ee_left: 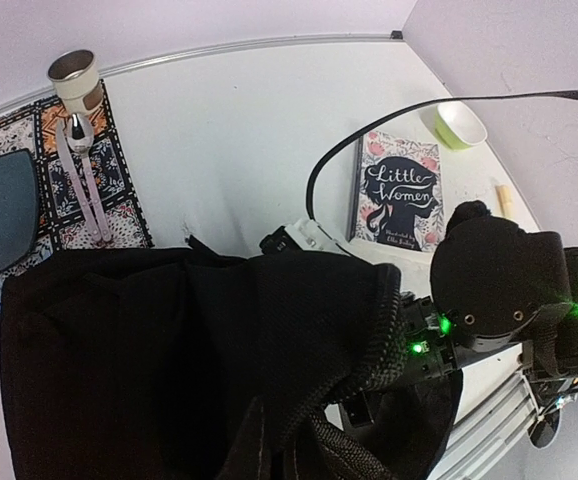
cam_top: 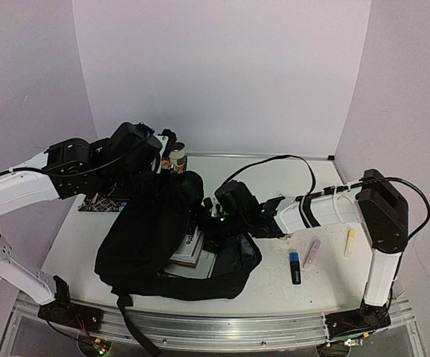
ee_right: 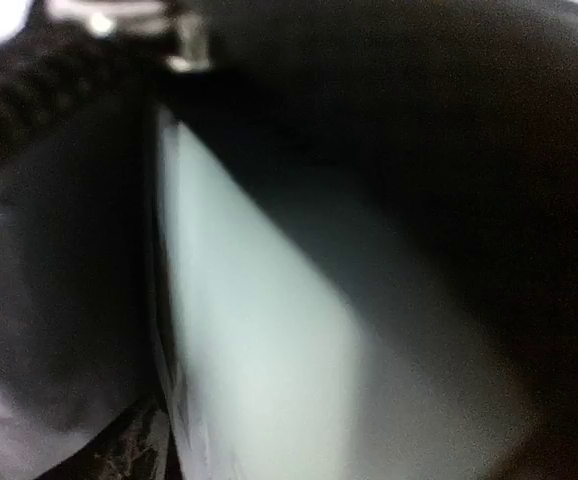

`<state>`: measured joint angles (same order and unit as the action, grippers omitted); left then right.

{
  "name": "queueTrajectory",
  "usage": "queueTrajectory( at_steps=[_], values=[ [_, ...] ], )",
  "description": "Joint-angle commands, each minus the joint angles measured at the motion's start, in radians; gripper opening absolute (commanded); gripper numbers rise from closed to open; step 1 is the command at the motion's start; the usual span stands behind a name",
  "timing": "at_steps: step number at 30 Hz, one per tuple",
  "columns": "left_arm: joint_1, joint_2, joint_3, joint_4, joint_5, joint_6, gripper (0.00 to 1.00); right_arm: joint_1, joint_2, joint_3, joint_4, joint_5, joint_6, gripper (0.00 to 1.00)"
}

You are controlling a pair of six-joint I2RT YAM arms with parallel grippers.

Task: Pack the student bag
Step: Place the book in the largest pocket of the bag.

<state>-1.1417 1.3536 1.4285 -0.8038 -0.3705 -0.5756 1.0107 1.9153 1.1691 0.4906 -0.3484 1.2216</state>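
**Student bag [cam_top: 152, 238] slumped mid-surface, both arms at it**

Black and floppy, the bag lies at the near middle of the surface [cam_top: 274, 290], with one strap hanging over the edge at 6 o'clock. The left arm reaches in from 9 o'clock with its elbow raised. Its tool [cam_top: 172, 172] meets the lifted top of the bag at 12 o'clock, but the fingers are hidden, so I cannot tell its grip. The right arm folds in from 3 o'clock. Its tool [cam_top: 213, 217] is sunk in the bag's mouth beside a book [cam_top: 189, 249], and I cannot tell how far it is open.
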Motion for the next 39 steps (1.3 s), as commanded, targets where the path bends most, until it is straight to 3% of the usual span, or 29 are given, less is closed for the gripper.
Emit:
queueTrajectory(
  at_steps=[1,11,19,31,39],
  values=[
    [0.012,-0.042,0.003,0.061,-0.057,0.001,0.00,0.007,-0.097,0.021,-0.136,0.029,-0.086,0.85],
    [0.023,-0.017,-0.005,0.003,-0.062,0.018,0.00,0.007,-0.269,-0.036,-0.311,0.111,-0.184,0.93],
    [0.023,-0.012,-0.053,-0.027,0.025,0.022,0.00,-0.014,-0.447,-0.156,-0.402,0.176,-0.275,0.97],
    [0.027,0.029,-0.157,-0.054,0.185,0.046,0.05,-0.237,-0.685,-0.397,-0.457,0.219,-0.336,0.97],
    [0.027,0.003,-0.149,-0.033,0.261,0.078,0.24,-0.434,-0.760,-0.507,-0.469,0.254,-0.363,0.97]
  ],
)
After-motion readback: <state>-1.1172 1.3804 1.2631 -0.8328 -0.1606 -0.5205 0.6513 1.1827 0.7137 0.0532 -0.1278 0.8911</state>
